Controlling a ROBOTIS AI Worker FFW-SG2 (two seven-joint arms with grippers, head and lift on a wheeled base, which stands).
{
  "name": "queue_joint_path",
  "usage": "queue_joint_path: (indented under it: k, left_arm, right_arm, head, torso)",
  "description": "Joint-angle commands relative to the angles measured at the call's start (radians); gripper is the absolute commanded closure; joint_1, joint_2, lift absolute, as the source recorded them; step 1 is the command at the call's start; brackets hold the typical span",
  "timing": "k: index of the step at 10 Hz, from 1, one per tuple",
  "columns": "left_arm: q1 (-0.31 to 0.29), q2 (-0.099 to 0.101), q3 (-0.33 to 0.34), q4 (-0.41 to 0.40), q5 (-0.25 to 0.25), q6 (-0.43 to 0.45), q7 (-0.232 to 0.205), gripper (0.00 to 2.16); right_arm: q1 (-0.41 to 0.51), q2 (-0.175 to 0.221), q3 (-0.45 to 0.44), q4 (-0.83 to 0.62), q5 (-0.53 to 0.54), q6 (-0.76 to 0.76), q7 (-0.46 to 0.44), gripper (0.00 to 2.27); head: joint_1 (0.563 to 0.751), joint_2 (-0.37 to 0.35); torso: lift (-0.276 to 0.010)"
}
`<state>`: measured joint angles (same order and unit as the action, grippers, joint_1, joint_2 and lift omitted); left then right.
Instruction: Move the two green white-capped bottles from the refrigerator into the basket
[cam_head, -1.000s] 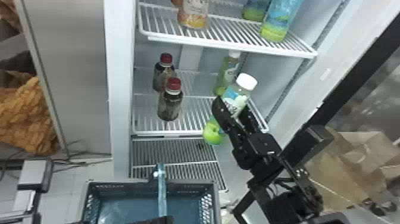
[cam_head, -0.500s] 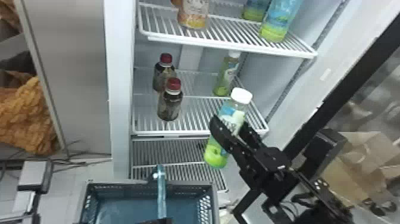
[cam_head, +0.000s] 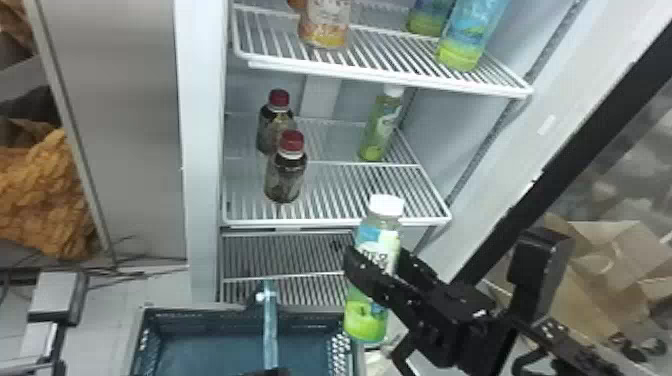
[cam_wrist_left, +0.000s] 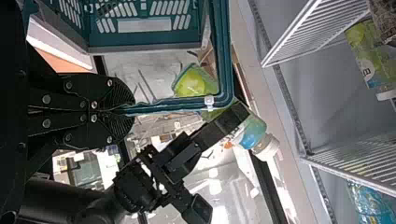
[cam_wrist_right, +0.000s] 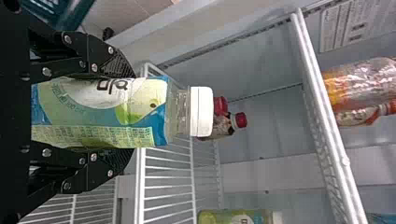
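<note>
Right claw (cam_wrist_right: 122, 114) pinches first green bottle (cam_head: 364, 320), clear of the shelf (cam_head: 330, 221), near basket (cam_head: 210, 315). Drop-in remains. Second green bottle (cam_head: 380, 131) stands on that shelf, its whole transfer left. Left claw (cam_wrist_left: 132, 110) clamped on basket handle (cam_wrist_left: 173, 106).

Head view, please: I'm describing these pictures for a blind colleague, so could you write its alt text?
The robot's right gripper holds a green white-capped bottle before an open refrigerator, close to a blue-green basket at the bottom edge. A second green white-capped bottle and two dark red-capped bottles stand on the shelf behind.
</note>
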<state>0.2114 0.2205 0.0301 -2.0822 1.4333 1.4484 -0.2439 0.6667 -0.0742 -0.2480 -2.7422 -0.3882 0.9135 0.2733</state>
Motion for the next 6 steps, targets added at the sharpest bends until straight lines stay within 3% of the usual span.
queue_joint_path:
  k: [1,6]
  left_arm:
    - [0.0,-0.001,0.002,0.0,0.001,0.002,0.0,1.16]
    - [-0.005,-0.001,0.0,0.0,-0.007,0.009,0.003,1.16]
  right_arm:
    - [0.006,0.002,-0.003,-0.02,-0.019,0.063,0.006,0.7]
    - [0.038,0.005,-0.007,-0.089,-0.064,0.265,0.009,0.7]
  head:
    - [0.695,-0.35]
    - [0.695,-0.35]
  torso:
    - [-0.263]
    - [-0.263]
